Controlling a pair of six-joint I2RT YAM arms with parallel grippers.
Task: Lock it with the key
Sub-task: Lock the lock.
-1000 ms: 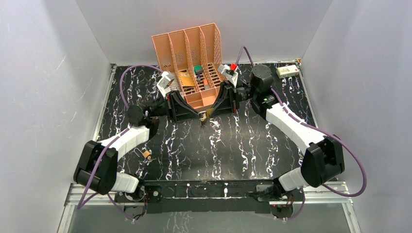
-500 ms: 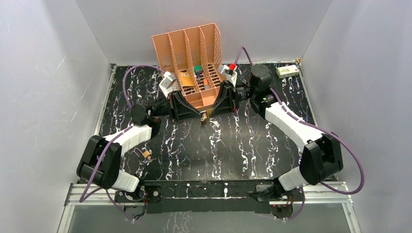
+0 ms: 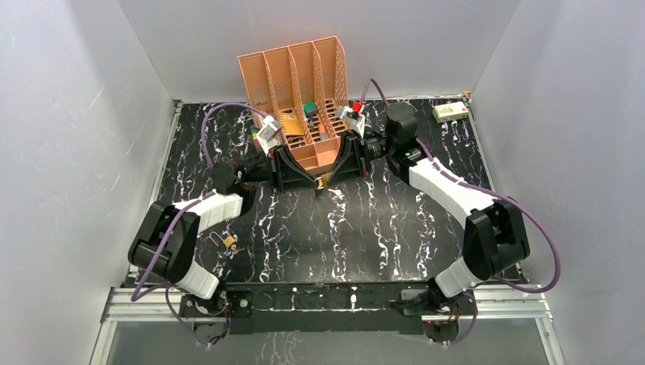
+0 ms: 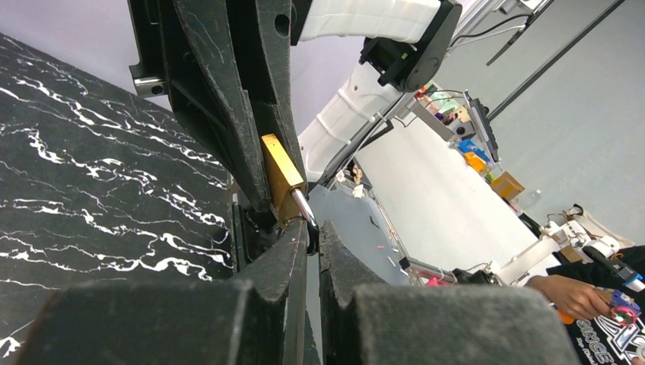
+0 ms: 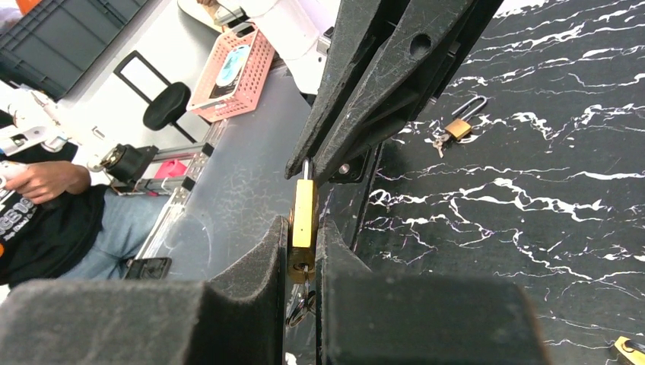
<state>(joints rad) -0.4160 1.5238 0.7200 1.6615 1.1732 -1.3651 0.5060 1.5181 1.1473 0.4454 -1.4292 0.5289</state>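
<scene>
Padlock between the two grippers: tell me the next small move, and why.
Probably push the left gripper gently toward the right gripper, pressing the shackle into the padlock. The left one pinches the shackle, the right one clamps the brass body, and the key seems to hang beneath it. Whether the shackle is already seated cannot be told.

A black table (image 3: 365, 228) veined with white carries everything. An orange slotted organiser (image 3: 293, 84) stands at the back centre, its base on the tabletop. A small pale box (image 3: 450, 112) lies in the far right corner. On the left, nearer the front, a small brass padlock (image 3: 228, 242) lies flat; the right wrist view shows it (image 5: 459, 128) with its wire shackle pointing away and tiny keys (image 5: 439, 140) just beside it. Another brass piece (image 5: 627, 348) lies cut off by that view's edge.
</scene>
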